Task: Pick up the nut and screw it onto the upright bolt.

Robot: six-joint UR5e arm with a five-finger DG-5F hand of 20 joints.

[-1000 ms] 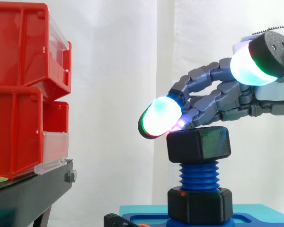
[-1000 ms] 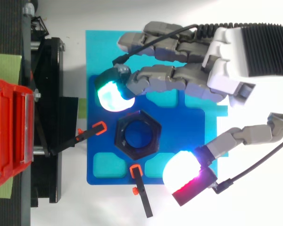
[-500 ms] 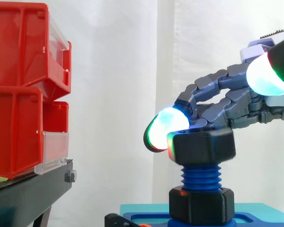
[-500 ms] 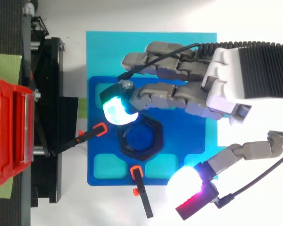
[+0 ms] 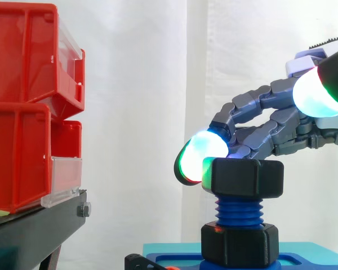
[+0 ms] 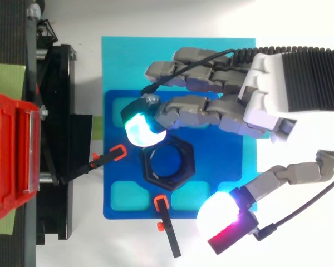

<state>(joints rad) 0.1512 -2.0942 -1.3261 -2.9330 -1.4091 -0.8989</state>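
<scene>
We saw the black nut (image 5: 247,177) sitting level on top of the upright blue bolt (image 5: 238,212), with bare thread showing between it and a second black nut (image 5: 239,244) at the bolt's foot. The hand (image 6: 267,94) was spread wide and held nothing. One glowing fingertip (image 5: 198,157) touched the nut's upper edge, while the thumb (image 6: 222,214) stood well apart. The bolt rose from a blue plate (image 6: 222,161) on the bench. Red bins (image 5: 22,107) were stacked to the left.
</scene>
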